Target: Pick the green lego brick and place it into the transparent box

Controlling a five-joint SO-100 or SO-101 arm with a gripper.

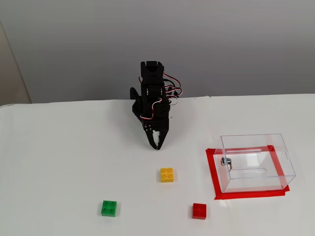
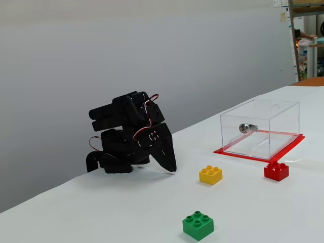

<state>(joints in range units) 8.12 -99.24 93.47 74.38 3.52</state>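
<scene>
The green lego brick (image 1: 109, 208) (image 2: 198, 226) lies on the white table near the front, left of centre in a fixed view. The transparent box (image 1: 255, 162) (image 2: 260, 128) stands empty on a red taped rectangle at the right, with a small metal fitting on one wall. My black arm is folded at the back of the table. Its gripper (image 1: 157, 144) (image 2: 171, 168) points down at the table with jaws together and nothing in it, well apart from the green brick.
A yellow 2x2 brick (image 1: 167, 175) (image 2: 210, 174) lies just in front of the gripper. A red brick (image 1: 199, 211) (image 2: 276, 171) lies near the box's front corner. The red tape (image 1: 214, 182) frames the box. A grey wall stands behind the table.
</scene>
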